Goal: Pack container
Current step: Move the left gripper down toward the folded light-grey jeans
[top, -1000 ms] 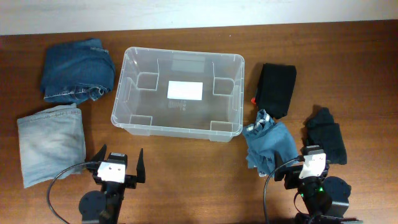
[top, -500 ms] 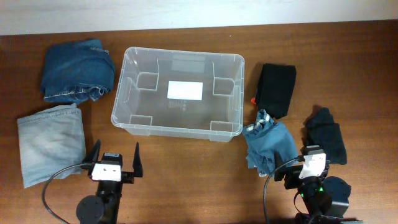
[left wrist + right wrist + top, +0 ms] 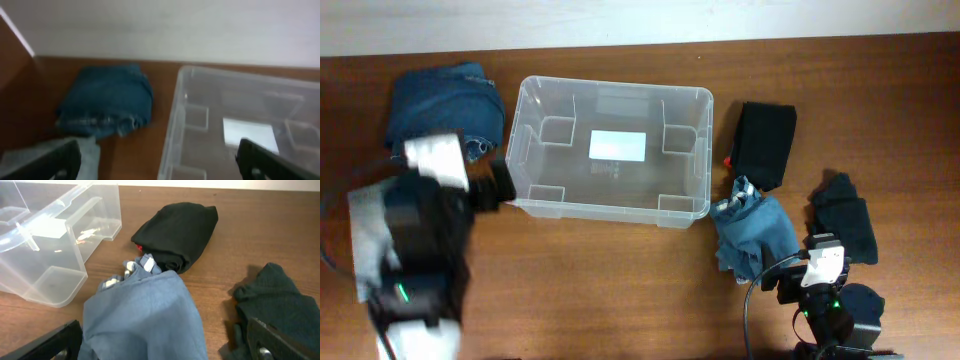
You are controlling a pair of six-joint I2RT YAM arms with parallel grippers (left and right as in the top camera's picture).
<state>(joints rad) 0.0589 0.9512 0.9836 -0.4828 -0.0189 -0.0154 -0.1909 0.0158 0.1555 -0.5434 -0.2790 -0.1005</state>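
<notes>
The container [image 3: 615, 88] sits mid-table, open and with nothing in it, its white label showing through the base. The left arm [image 3: 420, 240] hangs blurred over the light jeans [image 3: 360, 225]. Its claw [image 3: 157, 150] is spread wide and holds nothing, and its camera looks toward the dark jeans [image 3: 105, 102] and the bin's far left corner. The right claw [image 3: 162, 332] is likewise spread and empty, low over the blue-grey garment [image 3: 145, 310], with the black roll [image 3: 177, 230] beyond it and a dark garment [image 3: 280, 300] to the side.

The step in hand looks like a first pick of jeans on the left; which pair cannot be told yet. To do it well, the claw should come down square over a folded edge, not the flat middle, so both fingers close on every layer and the fold does not open on the lift. Denim is heavy and limp, so it will sag. The lift needs to carry the trailing cloth clear of the rounded rim before crossing over. Laying the jeans flat against one end wall would leave floor for the right-side garments.
</notes>
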